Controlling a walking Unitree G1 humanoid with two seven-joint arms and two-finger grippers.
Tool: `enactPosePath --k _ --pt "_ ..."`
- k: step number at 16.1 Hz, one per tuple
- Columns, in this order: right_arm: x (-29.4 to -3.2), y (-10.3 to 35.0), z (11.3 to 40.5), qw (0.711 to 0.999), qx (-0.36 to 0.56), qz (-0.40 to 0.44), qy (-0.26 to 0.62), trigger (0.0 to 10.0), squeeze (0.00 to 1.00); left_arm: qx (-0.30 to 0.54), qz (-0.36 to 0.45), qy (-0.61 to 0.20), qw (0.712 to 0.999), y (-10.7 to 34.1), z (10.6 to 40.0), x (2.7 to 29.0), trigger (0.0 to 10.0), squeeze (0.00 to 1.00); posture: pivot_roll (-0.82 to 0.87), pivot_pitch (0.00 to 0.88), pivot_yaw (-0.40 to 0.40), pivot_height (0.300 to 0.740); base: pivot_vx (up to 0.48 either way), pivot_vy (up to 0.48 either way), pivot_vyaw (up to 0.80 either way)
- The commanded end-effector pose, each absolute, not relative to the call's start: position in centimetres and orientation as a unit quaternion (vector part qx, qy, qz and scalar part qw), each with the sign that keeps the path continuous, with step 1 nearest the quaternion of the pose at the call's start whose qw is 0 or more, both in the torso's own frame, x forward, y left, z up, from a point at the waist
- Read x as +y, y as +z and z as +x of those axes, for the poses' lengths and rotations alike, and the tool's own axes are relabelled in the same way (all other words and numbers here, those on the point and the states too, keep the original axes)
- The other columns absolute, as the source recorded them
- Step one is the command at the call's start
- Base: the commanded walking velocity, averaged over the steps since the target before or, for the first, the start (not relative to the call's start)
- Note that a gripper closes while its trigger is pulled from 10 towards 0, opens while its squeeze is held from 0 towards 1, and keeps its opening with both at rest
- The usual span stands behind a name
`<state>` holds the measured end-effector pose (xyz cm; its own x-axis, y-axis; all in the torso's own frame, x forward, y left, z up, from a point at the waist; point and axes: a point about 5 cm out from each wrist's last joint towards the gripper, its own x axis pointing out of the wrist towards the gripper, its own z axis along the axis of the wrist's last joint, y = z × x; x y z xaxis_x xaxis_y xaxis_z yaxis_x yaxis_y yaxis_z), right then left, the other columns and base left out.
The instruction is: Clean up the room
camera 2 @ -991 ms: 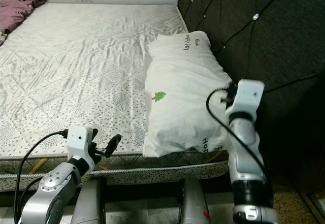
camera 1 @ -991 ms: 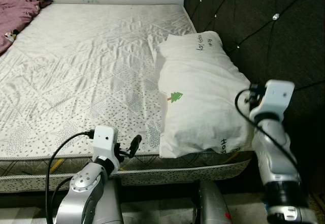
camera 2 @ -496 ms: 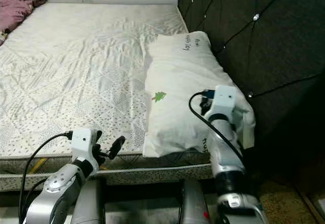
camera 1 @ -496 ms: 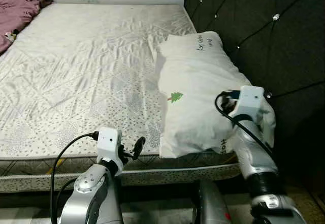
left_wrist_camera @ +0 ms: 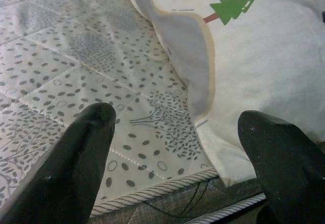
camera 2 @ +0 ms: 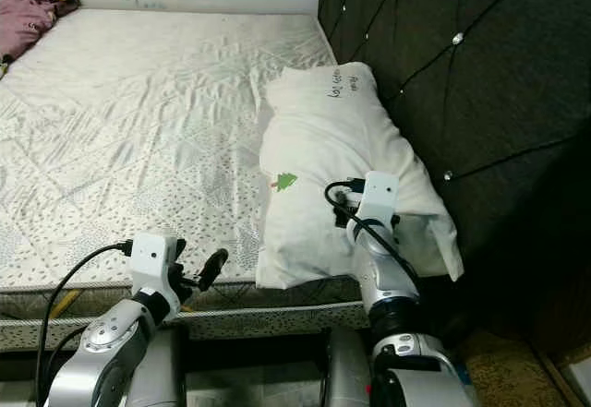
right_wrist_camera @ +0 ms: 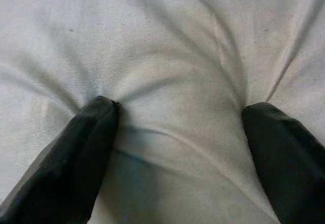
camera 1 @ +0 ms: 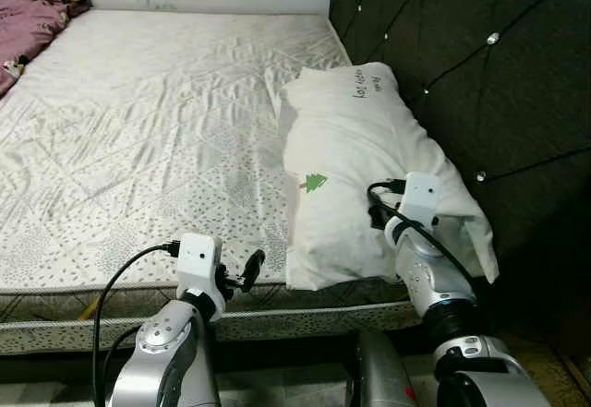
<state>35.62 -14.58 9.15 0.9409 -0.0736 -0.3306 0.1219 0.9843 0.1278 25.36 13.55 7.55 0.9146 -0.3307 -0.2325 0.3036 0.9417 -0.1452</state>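
Big patterned mattress point(camera 1: 148, 130) filled the left and centre, white pillow point(camera 1: 355, 162) lay centre-right against the dark headboard point(camera 1: 480, 65), right gripper point(right_wrist_camera: 177, 132) spread wide, pressed into pillow, left gripper point(left_wrist_camera: 177, 148) wide open at the lower-left mattress edge.

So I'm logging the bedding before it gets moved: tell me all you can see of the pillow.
The pillow is white, soft-looking cloth with a small green tree print and dark handwriting at both ends. It lies lengthwise on the mattress against the dark tufted headboard, its near end overhanging the bed's edge. The right gripper presses into it, jaws open, creasing the fabric. The left gripper hovers open beside its edge, not touching.
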Motion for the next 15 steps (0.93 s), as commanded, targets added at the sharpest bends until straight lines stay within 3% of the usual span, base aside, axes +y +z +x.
enactPosePath --k 1,2,3,4,10,15 --pt "-14.3 8.1 35.2 0.977 0.186 0.098 -0.048 10.0 1.00 0.122 -0.048 -0.157 0.979 7.6 25.6 13.5 10.0 0.00 0.04 0.012 -0.053 0.546 0.000 0.000 0.00" --pt "-14.3 11.0 35.9 0.992 0.086 0.088 -0.033 10.0 1.00 0.103 -0.050 -0.150 0.982 8.2 26.0 13.6 10.0 0.00 0.03 0.006 -0.052 0.546 0.000 0.000 0.00" --pt "-14.2 12.1 36.1 0.996 0.054 0.071 -0.020 10.0 0.96 0.094 -0.050 -0.143 0.984 8.4 26.3 13.8 10.0 0.00 0.03 0.004 -0.051 0.546 0.000 0.000 0.00" --pt "-14.1 13.7 36.2 0.997 0.007 0.079 -0.009 10.0 0.00 0.074 -0.058 -0.130 0.987 9.0 26.7 14.0 10.0 0.00 0.03 0.003 -0.050 0.546 0.000 0.000 0.00" --pt "-14.7 17.2 35.9 0.994 -0.085 0.069 -0.009 10.0 0.00 0.065 -0.068 -0.128 0.987 8.9 26.7 13.5 10.0 0.00 0.02 0.000 -0.048 0.550 0.000 0.000 0.00" --pt "-14.6 17.3 35.7 0.993 -0.083 0.080 -0.011 10.0 0.00 0.067 -0.067 -0.130 0.987 8.8 26.9 13.4 10.0 0.00 0.02 0.008 -0.043 0.614 0.000 0.000 0.00"
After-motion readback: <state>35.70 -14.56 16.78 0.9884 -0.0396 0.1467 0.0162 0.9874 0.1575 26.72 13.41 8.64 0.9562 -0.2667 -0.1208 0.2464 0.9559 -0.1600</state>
